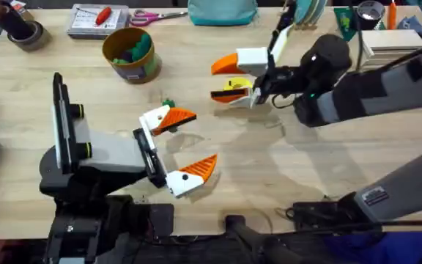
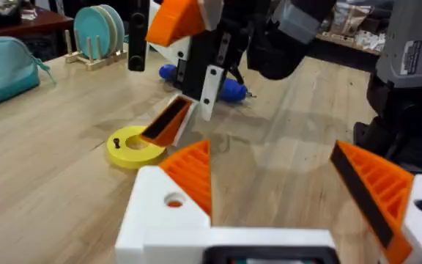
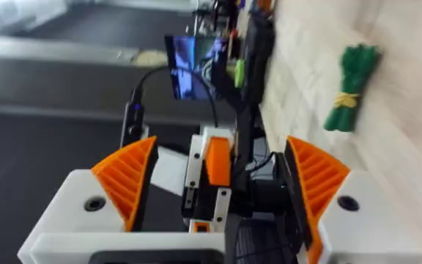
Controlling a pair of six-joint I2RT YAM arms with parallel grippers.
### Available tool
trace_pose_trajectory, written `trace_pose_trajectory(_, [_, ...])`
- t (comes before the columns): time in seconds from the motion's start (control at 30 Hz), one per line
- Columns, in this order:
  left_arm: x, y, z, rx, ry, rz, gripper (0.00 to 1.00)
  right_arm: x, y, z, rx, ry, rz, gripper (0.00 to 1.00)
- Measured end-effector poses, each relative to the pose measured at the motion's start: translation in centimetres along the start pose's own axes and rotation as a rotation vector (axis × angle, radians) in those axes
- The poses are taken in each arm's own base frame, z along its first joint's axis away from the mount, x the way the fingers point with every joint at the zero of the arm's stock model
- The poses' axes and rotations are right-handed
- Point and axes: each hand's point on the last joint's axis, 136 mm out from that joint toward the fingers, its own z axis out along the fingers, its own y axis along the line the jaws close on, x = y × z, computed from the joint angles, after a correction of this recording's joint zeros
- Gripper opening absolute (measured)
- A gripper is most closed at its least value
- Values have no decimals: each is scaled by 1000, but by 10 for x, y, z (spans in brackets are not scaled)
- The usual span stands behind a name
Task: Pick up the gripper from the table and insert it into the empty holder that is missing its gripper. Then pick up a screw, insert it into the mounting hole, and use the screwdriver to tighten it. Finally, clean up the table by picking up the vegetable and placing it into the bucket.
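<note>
vegetable (image 3: 350,86) clearest — right wrist view

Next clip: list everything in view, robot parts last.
bucket: one, mustard-yellow, far left of centre, green and blue items inside
vegetable: one, dark green, on the table near the left gripper
yellow ring: one, under the right gripper
screwdriver: one, blue, lying behind the right gripper
scissors: one, pink handles, far edge
teal pouch: one, far edge
tape roll: one, dark, far left corner
left gripper: white, orange pads, open
right gripper: same colours, open
</note>
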Motion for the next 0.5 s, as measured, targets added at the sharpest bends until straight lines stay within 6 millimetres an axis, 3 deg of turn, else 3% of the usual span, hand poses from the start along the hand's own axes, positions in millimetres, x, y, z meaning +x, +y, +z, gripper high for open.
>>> trace_pose_trajectory(0.3, [0,0,0,0,0,0,985,-15,-24,-40,125,-101,92,995])
trace_pose_trajectory(0.4, [0,0,0,0,0,0,985,-22,-16,-57,150,-142,31,995])
trace_pose_trajectory(0.5, [0,0,0,0,0,0,985,-31,7,-72,171,-182,-74,996])
